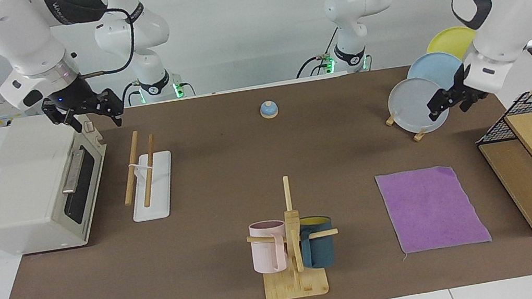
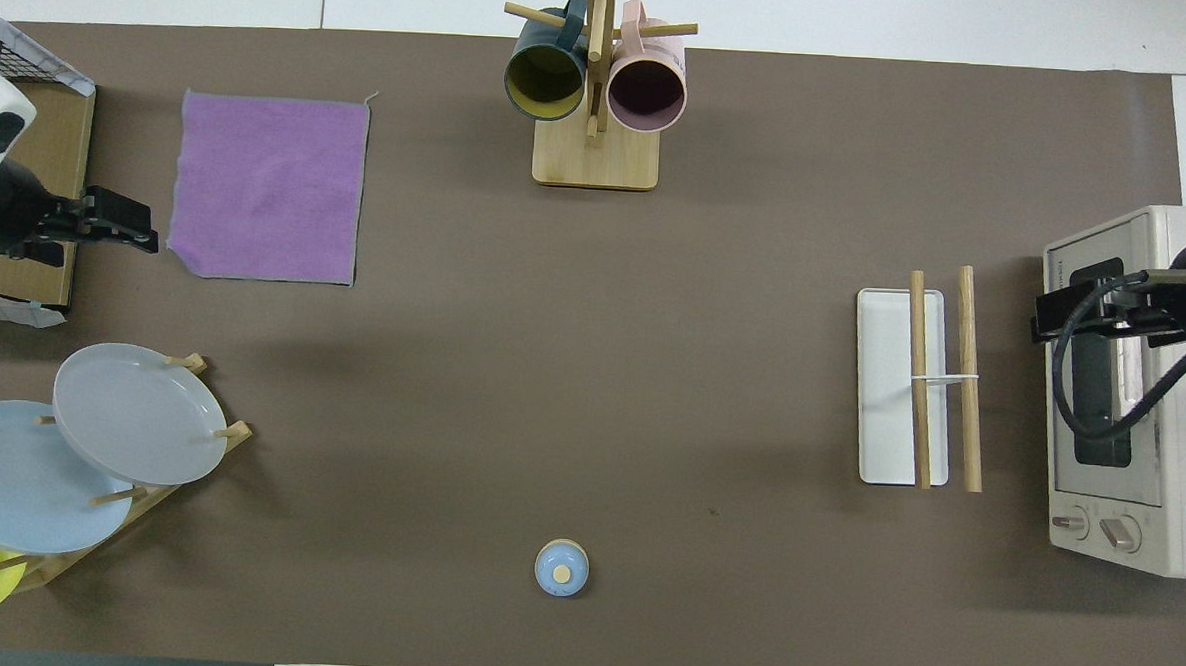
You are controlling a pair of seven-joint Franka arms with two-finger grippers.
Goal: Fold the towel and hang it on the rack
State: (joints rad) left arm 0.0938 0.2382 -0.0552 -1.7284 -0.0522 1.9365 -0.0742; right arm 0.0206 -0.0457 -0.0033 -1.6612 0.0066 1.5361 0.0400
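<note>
- Bell (image 1: pixel 268 109): on the brown mat (image 1: pixel 229 186), nearest the robots, mid-table.
- Plate stand (image 1: pixel 421 134): toward the left arm's end, holding grey, blue and yellow plates.
- Left gripper (image 1: pixel 444 104): raised beside the grey plate (image 1: pixel 412 105); it holds nothing, and its fingers are spread.
- Right gripper (image 1: pixel 91 112): raised over the toaster oven (image 1: pixel 34 187); fingers spread, holding nothing.
- Rack (image 1: pixel 147 180): beside the toaster oven, both rods bare.
- Towel (image 1: pixel 430 207): flat, unfolded, purple face up, farther from the robots than the plate stand.
- Mug tree (image 1: pixel 293 251): farthest, mid-table, carrying a pink mug (image 1: pixel 267 247) and a dark blue mug (image 1: pixel 318 242).
</note>
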